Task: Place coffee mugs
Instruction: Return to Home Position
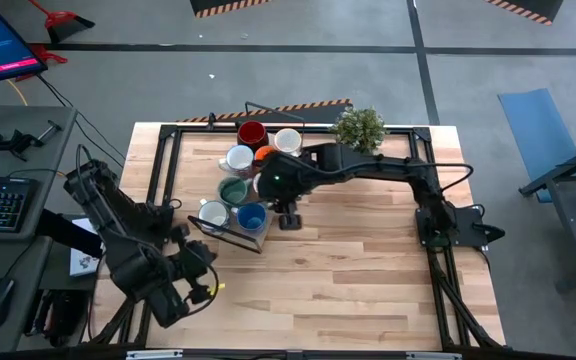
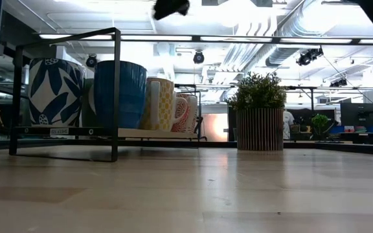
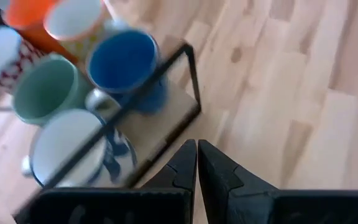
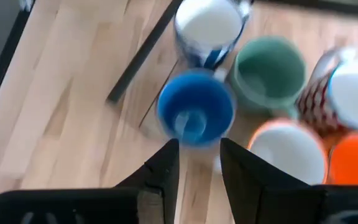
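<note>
Several mugs stand bunched at the table's far middle: dark red (image 1: 252,133), white (image 1: 288,140), orange (image 1: 264,153), patterned white (image 1: 238,158), teal-green (image 1: 233,190), blue (image 1: 251,216) and white-and-blue (image 1: 213,213). The blue mug (image 3: 122,62) and the white-and-blue mug (image 3: 67,146) stand upright on a tan board inside a black wire rack (image 3: 191,68). My right gripper (image 4: 197,165) is open and raised, just right of the blue mug (image 4: 194,115), touching nothing. My left gripper (image 3: 196,158) is shut, near the rack's near corner.
A potted green plant (image 1: 360,128) stands at the far edge, right of the mugs. The right arm (image 1: 368,165) reaches across the far half of the table. The black frame (image 2: 115,90) rises around the mugs. Bare wood (image 1: 348,280) fills the near half.
</note>
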Motion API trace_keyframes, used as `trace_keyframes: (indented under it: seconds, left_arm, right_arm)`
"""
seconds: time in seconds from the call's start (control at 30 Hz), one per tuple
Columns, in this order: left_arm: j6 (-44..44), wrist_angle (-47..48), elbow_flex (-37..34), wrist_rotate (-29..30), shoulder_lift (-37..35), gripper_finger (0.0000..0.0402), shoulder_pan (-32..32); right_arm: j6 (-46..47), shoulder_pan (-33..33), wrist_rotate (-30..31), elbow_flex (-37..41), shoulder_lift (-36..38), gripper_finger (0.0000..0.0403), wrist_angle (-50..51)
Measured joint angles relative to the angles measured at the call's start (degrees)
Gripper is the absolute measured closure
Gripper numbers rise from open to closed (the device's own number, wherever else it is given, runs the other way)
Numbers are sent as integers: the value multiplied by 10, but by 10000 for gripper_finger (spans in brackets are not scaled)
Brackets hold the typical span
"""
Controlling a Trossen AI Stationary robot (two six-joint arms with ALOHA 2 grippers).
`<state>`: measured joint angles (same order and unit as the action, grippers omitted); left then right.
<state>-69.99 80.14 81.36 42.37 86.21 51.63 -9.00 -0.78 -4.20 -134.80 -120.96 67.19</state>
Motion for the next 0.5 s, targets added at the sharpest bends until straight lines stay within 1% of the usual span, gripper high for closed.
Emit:
trace_keyframes:
  seconds: [0.1,0.17,0.37,0.5]
  left_arm:
    - [2,0,6,36,0,394,-21]
    - [15,-1,18,48,0,394,-36]
    - [125,-4,48,48,0,394,-64]
    - [194,-10,52,48,0,394,-78]
  right_arm:
    - [13,-8,-1,0,16,308,35]
    - [15,-16,0,0,32,309,50]
    - [30,-40,36,0,92,309,55]
    - [32,-56,40,0,123,308,55]
